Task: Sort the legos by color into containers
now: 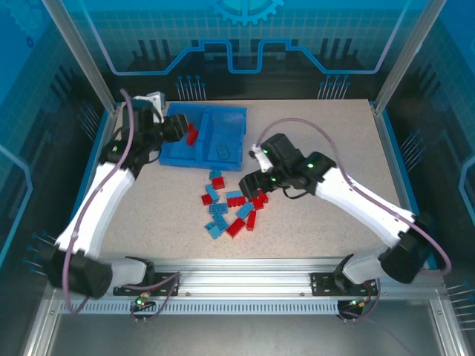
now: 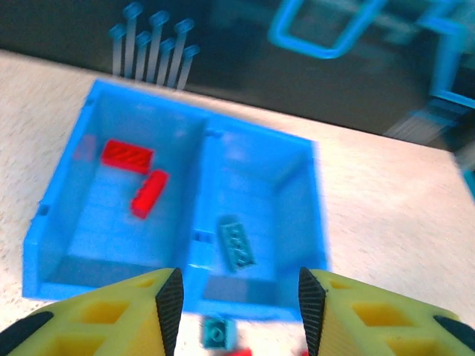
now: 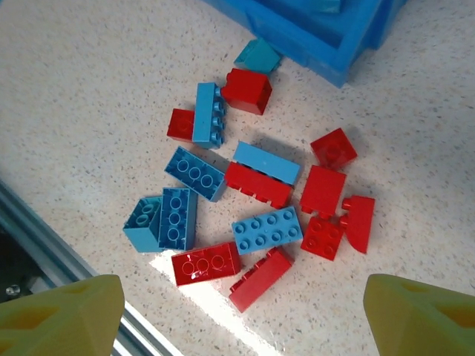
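Two red legos [image 2: 128,156] in tray [image 2: 96,230] — left-wrist view.

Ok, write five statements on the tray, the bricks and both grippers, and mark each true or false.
1. The tray's left compartment holds two red bricks. True.
2. Its right compartment holds a red brick. False: it holds one blue brick.
3. The left gripper is shut on a brick. False: it is open and empty, above the tray's near wall.
4. Red and blue loose bricks lie mixed on the table. True.
5. The right gripper is open above those loose bricks. True.
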